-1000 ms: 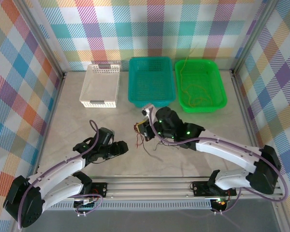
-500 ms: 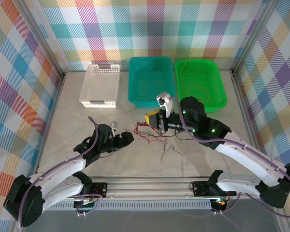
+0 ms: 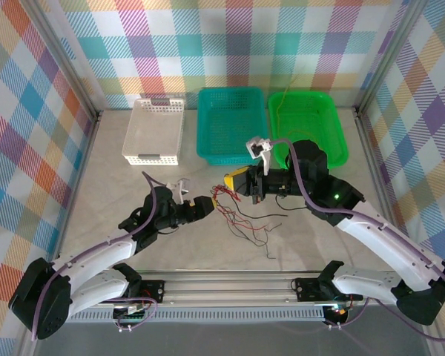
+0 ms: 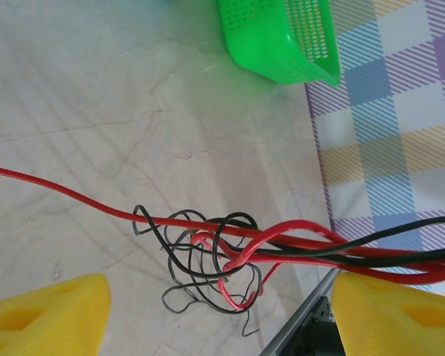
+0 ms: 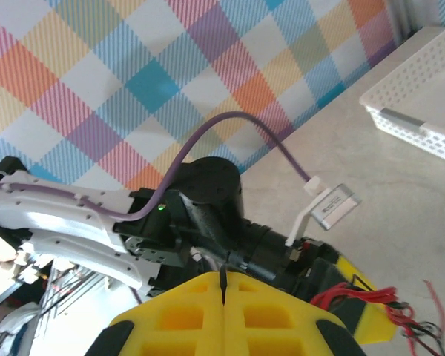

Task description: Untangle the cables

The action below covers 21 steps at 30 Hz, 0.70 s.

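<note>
The pale counter (image 3: 119, 193) is carrying three baskets along its far edge: a white basket (image 3: 151, 157), a teal basket (image 3: 232, 156) and a green basket (image 3: 308, 165), the last holding loose orange strands (image 3: 300, 141). Both arms are reaching toward the middle of the counter. The left pincer (image 3: 210, 205) (image 4: 219, 304) is standing spread wide, its yellow fingers (image 4: 48, 319) flanking the wires without touching them. The right pincer (image 3: 236, 180) (image 5: 224, 311) is sitting pressed together, pinching a few strands. The cables (image 3: 245, 220) (image 4: 215, 256), red and black, are hanging knotted from the raised right pincer, just in front of the left one.
</note>
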{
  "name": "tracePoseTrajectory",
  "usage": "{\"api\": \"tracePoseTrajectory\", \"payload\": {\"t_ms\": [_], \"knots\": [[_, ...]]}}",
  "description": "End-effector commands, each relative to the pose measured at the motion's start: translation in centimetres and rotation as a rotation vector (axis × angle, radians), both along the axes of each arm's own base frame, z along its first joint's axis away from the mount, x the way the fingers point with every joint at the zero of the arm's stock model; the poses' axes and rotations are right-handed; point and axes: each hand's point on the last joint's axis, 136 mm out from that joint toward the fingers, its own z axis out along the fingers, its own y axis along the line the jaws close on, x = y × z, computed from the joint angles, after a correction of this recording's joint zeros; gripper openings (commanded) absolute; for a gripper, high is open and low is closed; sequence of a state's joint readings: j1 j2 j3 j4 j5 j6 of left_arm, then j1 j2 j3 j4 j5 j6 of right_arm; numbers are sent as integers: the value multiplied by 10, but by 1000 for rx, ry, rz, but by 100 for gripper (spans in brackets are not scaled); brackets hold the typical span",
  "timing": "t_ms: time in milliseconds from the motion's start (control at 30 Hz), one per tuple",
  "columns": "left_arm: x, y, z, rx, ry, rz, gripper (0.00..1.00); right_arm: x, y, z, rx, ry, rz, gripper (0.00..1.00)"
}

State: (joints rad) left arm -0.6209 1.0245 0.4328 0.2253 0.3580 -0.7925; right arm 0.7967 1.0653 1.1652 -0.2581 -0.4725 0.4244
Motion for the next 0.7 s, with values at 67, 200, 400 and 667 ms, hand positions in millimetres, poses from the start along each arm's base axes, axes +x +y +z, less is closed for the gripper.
{"api": "tracePoseTrajectory", "payload": {"t_ms": [67,200,400,667], "knots": [[11,-20,15,-27,-87,-51,76,-15,5,29,105,9,115,0],[17,-31,14,-33,-102,-69,75,-19,7,32,126,35,155,0],[20,-49,31,-54,-159,-111,74,-14,7,29,130,74,154,0],[-3,-70,39,-58,-212,-205,74,11,-6,24,153,114,59,0]]}}
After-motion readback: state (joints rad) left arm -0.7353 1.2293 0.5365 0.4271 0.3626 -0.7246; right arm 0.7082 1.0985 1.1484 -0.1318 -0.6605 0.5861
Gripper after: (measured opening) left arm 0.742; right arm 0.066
